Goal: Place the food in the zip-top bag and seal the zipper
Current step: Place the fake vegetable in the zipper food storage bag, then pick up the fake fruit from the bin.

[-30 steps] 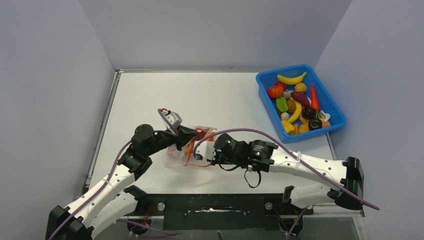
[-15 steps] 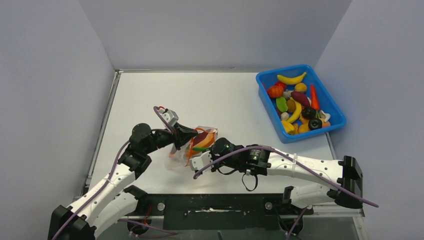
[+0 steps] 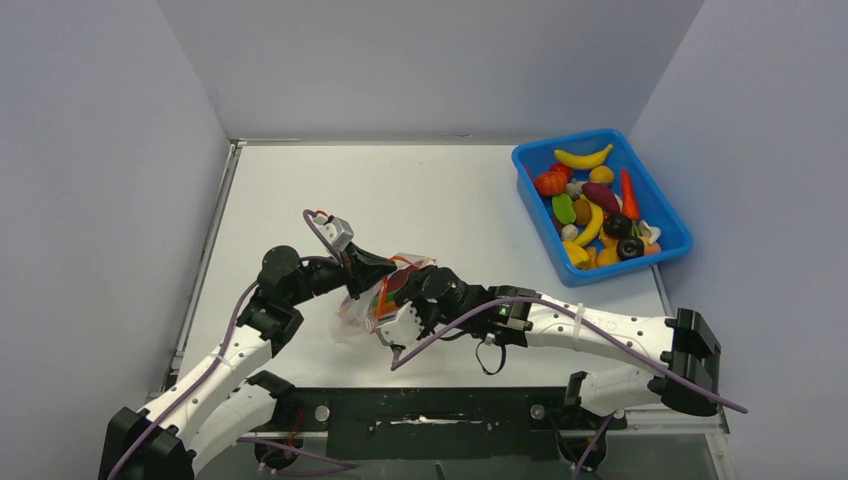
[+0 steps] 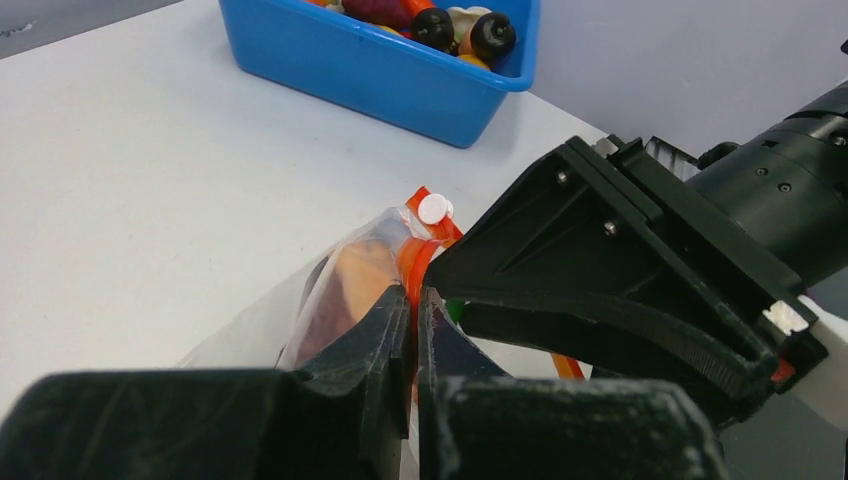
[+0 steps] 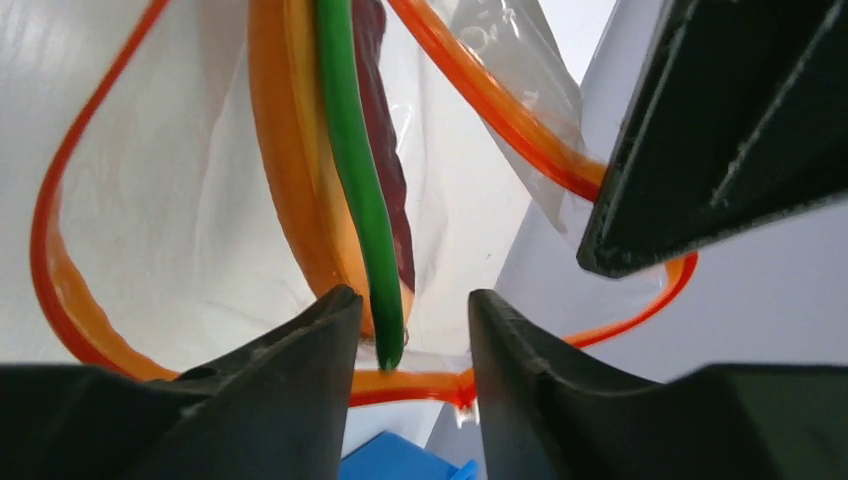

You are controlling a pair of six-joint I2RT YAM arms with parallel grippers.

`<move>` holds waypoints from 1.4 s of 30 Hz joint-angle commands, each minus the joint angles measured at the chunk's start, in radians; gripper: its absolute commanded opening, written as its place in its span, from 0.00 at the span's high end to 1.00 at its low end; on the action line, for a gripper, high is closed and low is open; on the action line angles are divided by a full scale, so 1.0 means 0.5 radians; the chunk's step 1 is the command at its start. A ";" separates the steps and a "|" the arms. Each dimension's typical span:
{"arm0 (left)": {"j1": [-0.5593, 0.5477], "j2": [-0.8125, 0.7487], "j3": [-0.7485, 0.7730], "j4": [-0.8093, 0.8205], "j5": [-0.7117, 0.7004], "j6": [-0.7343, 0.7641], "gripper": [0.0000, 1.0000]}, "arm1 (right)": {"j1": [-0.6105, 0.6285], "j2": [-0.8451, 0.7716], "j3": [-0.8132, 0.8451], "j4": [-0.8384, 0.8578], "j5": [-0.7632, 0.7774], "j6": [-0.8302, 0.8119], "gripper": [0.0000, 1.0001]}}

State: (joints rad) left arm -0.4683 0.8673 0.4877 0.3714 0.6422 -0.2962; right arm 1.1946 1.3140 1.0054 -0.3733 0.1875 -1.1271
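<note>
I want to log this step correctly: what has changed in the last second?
The right gripper moved left to the bag mouth and opened, apparently releasing the food inside. The left gripper stayed shut on the zipper; the tray did not move.

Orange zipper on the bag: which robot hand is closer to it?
Left. The left gripper is pinched shut right on the zipper. The right gripper sits at the mouth of the zip-top bag, jaws apart, gripping nothing.

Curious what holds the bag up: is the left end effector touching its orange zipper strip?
Touching. The left wrist view shows the left end effector clamped shut on the zipper.
</note>
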 commanded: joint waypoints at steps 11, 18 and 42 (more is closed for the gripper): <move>0.081 -0.057 0.071 0.068 -0.104 -0.016 1.00 | -0.032 -0.538 -0.075 0.362 0.024 1.041 0.37; 0.190 -0.114 0.108 -0.058 -0.325 -0.088 1.00 | -0.234 -0.502 0.073 0.531 0.258 1.888 0.29; 0.301 -0.419 -0.045 -0.157 -0.435 0.024 1.00 | -1.447 0.199 0.667 -0.088 0.504 2.319 0.48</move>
State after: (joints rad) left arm -0.3180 0.6827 0.4747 0.2291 0.4122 -0.3237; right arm 0.5209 1.3991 1.2964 -0.4572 0.3313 0.1028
